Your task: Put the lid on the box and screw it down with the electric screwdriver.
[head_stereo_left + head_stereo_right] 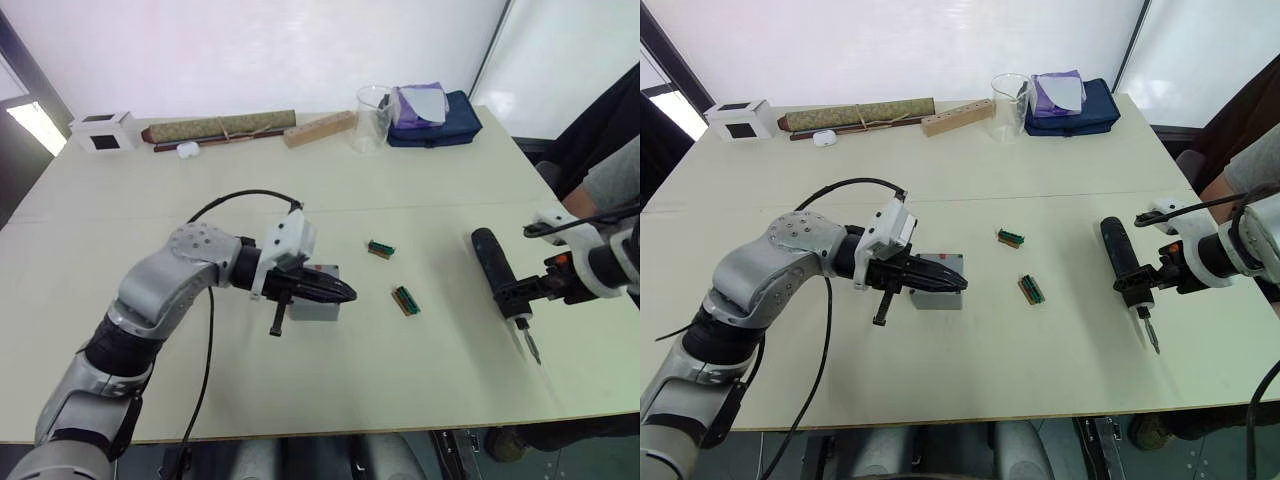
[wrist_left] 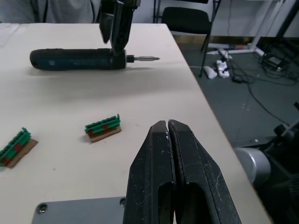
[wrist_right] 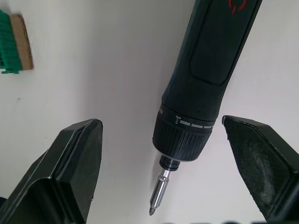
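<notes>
The grey box (image 1: 312, 310) sits mid-table, left of centre. A flat grey plate, the lid (image 2: 79, 211), lies on top of it with a small screw point in its corner. My left gripper (image 1: 350, 292) is shut and empty. Its fingers (image 2: 159, 177) stretch low across the lid, their tips just past its right edge. On the right, the black electric screwdriver (image 1: 492, 260) lies on the table with its bit towards the front edge. My right gripper (image 3: 163, 140) is open and straddles the tool's bit end, with one finger (image 3: 74, 154) on each side and neither touching it.
Two green terminal blocks (image 1: 380, 248) (image 1: 405, 299) lie between the box and the screwdriver. Along the back edge stand a white cube (image 1: 104, 131), a rolled mat (image 1: 220, 128), a wooden block (image 1: 318, 128), a glass beaker (image 1: 372, 118) and a blue bag (image 1: 435, 118). A person's sleeve (image 1: 612, 175) shows at the right.
</notes>
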Robot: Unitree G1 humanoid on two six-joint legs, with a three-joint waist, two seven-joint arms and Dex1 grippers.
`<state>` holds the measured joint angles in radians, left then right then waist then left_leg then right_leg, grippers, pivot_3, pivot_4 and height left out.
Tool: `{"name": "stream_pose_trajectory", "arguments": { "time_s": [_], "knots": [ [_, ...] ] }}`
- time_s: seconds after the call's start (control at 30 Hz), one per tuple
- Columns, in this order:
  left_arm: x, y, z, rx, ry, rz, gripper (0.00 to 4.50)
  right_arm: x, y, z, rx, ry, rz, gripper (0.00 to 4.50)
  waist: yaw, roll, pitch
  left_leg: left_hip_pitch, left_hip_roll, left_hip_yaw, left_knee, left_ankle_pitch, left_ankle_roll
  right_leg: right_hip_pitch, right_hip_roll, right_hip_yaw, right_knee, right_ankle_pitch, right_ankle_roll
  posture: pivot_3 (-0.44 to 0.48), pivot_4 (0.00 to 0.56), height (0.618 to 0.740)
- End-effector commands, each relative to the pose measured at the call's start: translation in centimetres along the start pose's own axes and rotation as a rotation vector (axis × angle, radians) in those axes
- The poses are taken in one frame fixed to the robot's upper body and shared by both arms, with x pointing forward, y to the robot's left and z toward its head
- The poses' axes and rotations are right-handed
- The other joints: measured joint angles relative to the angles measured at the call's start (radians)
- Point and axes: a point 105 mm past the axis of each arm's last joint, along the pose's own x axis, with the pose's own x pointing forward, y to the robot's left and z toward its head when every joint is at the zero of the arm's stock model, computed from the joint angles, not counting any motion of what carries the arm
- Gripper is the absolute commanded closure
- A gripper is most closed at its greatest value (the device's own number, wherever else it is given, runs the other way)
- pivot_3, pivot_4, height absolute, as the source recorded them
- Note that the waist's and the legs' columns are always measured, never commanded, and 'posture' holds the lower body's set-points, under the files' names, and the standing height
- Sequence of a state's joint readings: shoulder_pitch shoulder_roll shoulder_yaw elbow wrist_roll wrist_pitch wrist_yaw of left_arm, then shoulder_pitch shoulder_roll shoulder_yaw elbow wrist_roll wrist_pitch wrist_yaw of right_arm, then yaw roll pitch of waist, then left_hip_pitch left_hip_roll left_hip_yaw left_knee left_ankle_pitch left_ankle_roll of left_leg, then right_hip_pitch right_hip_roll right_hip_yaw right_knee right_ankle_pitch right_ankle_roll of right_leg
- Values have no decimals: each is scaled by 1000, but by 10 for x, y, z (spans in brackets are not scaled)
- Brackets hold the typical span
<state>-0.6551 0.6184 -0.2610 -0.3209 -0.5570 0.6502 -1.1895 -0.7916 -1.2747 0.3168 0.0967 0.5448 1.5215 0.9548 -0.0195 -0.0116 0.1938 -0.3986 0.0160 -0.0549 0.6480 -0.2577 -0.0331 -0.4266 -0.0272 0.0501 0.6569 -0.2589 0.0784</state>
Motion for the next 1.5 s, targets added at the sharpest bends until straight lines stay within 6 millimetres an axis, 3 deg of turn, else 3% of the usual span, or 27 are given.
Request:
{"name": "stream_pose_trajectory", "arguments": {
  "time_s": [0.03,0.33,0.37,0.57,0.77,0.87,0.97,1.03,1.13,1.2,1.27,1.4,1.5],
  "knots": [
    [0,-4,3,25,-4,15,4500,5,-10,7,0,-5,-13,39,0,0,0,0,0,0,0,0,0,0,0,0,0,0,0,0,150,740],
    [-2,-11,2,-26,-17,88,4500,43,-24,1,-65,124,-20,39,0,0,0,-1,0,-1,1,0,0,-1,0,0,0,0,0,0,150,740],
    [-2,-12,1,-32,-18,96,4500,45,-24,1,-78,136,-15,572,0,-1,0,-1,0,-1,1,0,0,0,0,0,0,0,0,0,150,740],
    [-5,-16,1,-54,-18,129,4500,52,-21,-5,-121,198,9,2424,0,-2,-1,0,0,-1,2,0,0,1,0,-1,0,0,0,0,150,740],
    [-10,-10,0,-51,-10,170,4500,55,-22,2,-113,173,0,2455,-1,-4,-2,1,0,-2,2,0,0,3,0,-1,0,0,0,0,150,740],
    [-20,-2,-3,-50,9,216,4500,45,-22,27,-113,53,7,2455,-10,-5,-2,5,0,-2,2,0,0,7,0,-1,0,0,0,0,150,740],
    [-37,9,-4,-45,44,271,4500,16,-24,58,-114,-106,-1,2455,-28,-2,0,7,0,-1,2,0,0,9,0,-1,-1,1,-1,0,150,740],
    [-50,15,-3,-51,51,310,4500,-14,-21,84,-115,-265,-1,2455,-33,4,4,6,0,1,1,0,0,6,0,1,0,1,-1,0,150,740],
    [-60,20,-2,-68,40,333,4500,-40,-3,113,-119,-474,89,2455,-33,6,5,2,0,2,-1,0,0,-2,0,2,5,1,0,0,150,740],
    [-64,23,-3,-92,27,352,4500,-64,26,136,-139,-689,253,2455,-31,6,5,2,0,0,-2,0,0,-3,1,1,6,0,-2,0,150,740],
    [-66,26,-7,-111,32,365,4500,-81,50,145,-177,-858,357,2455,-33,6,5,2,0,-1,-3,0,0,-3,1,1,6,0,-2,0,150,740],
    [-68,30,-22,-160,57,380,4500,-88,106,144,-212,-1122,511,2455,-25,6,5,2,0,-2,-2,0,0,-2,1,0,7,0,-2,0,150,740],
    [-67,31,-30,-181,69,382,4500,-83,130,135,-210,-1229,533,2455,-19,6,5,0,0,-4,0,0,0,-2,0,-1,8,0,-2,0,150,740]
  ]
}}
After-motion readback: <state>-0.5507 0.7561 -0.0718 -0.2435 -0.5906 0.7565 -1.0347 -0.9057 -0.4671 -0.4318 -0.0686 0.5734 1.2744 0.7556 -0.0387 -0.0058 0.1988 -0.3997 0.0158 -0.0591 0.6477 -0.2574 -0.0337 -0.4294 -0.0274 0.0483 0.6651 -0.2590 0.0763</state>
